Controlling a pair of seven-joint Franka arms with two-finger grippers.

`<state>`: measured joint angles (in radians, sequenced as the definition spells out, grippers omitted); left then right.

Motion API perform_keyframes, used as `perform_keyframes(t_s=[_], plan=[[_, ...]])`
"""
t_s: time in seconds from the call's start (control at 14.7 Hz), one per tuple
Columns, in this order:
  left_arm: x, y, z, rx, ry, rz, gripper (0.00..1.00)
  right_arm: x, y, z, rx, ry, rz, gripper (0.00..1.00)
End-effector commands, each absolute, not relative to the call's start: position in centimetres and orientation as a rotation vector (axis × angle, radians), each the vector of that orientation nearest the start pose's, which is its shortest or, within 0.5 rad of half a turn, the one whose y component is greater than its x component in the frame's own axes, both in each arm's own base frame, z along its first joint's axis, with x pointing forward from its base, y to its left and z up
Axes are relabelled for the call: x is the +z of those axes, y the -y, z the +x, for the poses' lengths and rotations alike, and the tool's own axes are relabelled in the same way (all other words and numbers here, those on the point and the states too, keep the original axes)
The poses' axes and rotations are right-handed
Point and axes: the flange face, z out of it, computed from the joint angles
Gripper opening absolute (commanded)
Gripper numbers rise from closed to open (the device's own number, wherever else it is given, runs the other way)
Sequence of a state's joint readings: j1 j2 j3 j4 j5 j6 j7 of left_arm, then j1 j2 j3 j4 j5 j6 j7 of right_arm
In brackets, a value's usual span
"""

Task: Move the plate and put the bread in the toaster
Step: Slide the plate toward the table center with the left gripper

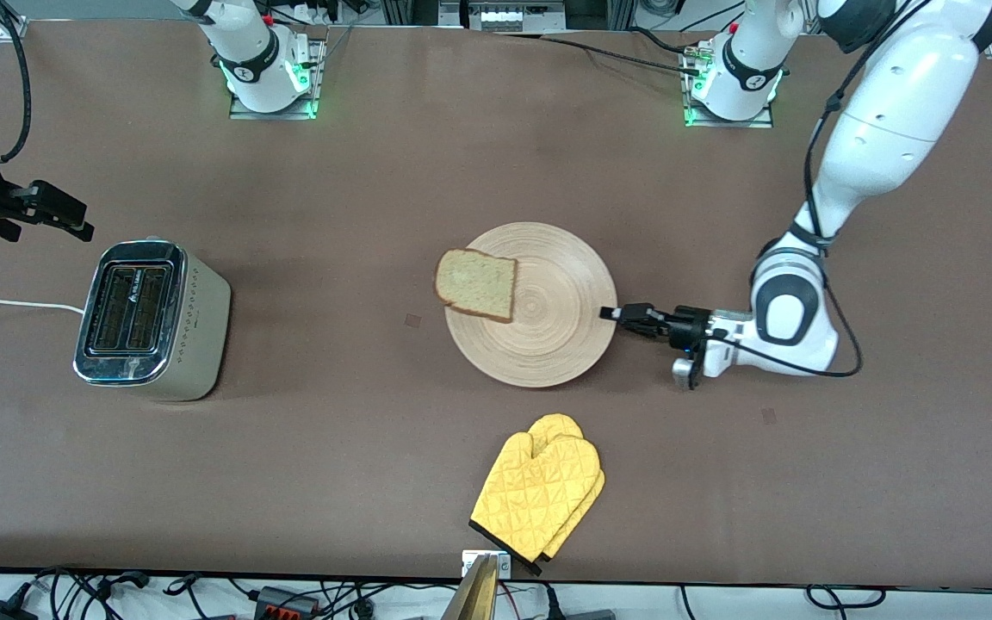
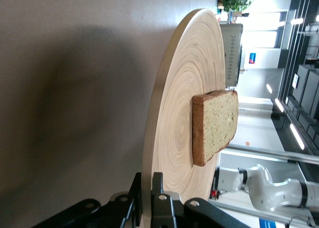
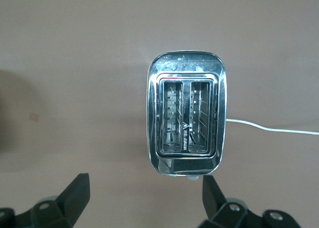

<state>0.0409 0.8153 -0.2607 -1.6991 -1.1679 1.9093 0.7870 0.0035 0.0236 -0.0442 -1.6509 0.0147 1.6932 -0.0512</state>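
Observation:
The round light-wood plate (image 1: 548,344) is in the middle of the table. The bread (image 1: 476,284), a pale slice with a dark crust, lies on it and overhangs the rim toward the right arm's end. My left gripper (image 1: 612,314) is shut on the plate's rim at the left arm's end; in the left wrist view the left gripper (image 2: 148,193) pinches the plate (image 2: 179,113) edge, with the bread (image 2: 217,123) farther along. The toaster (image 1: 151,319) stands toward the right arm's end, its slots empty. My right gripper (image 1: 83,222) hangs open beside it; the right wrist view shows the right gripper (image 3: 145,195) empty, over the table by the toaster (image 3: 187,113).
A yellow quilted oven mitt (image 1: 539,495) lies nearer to the front camera than the plate, close to the table's edge. The toaster's white cord (image 1: 5,303) runs off toward the right arm's end. Bare brown tabletop (image 1: 332,344) lies between toaster and plate.

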Motion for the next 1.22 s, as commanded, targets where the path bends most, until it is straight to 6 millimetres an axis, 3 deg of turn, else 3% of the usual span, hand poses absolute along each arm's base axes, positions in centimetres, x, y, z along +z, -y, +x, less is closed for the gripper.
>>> perform_keyframes(t_s=[0.0, 0.41, 0.61, 0.82, 0.95, 1.16], plan=[[12.9, 22.5, 60.5, -0.21, 0.085, 1.881, 0.02, 58.5, 2.0, 56.3, -0.046, 0.039, -3.135, 1.0], [11.4, 26.8, 59.0, -0.235, 0.092, 1.875, 0.02, 58.1, 1.9, 56.3, -0.051, 0.042, -3.135, 1.0], [10.9, 29.0, 58.3, -0.196, 0.115, 1.95, 0.02, 57.6, 1.9, 56.3, -0.051, 0.039, -3.135, 1.0], [10.7, 29.7, 57.9, -0.2, 0.124, 1.964, 0.03, 57.6, 1.9, 56.3, -0.053, 0.042, -3.136, 1.0], [10.7, 30.2, 57.6, -0.206, 0.131, 1.963, 0.03, 56.5, 1.5, 56.4, -0.044, 0.051, -3.136, 1.0], [10.5, 30.1, 57.5, -0.212, 0.141, 1.973, 0.09, 54.0, -1.0, 57.0, -0.02, 0.117, -3.133, 1.0]])
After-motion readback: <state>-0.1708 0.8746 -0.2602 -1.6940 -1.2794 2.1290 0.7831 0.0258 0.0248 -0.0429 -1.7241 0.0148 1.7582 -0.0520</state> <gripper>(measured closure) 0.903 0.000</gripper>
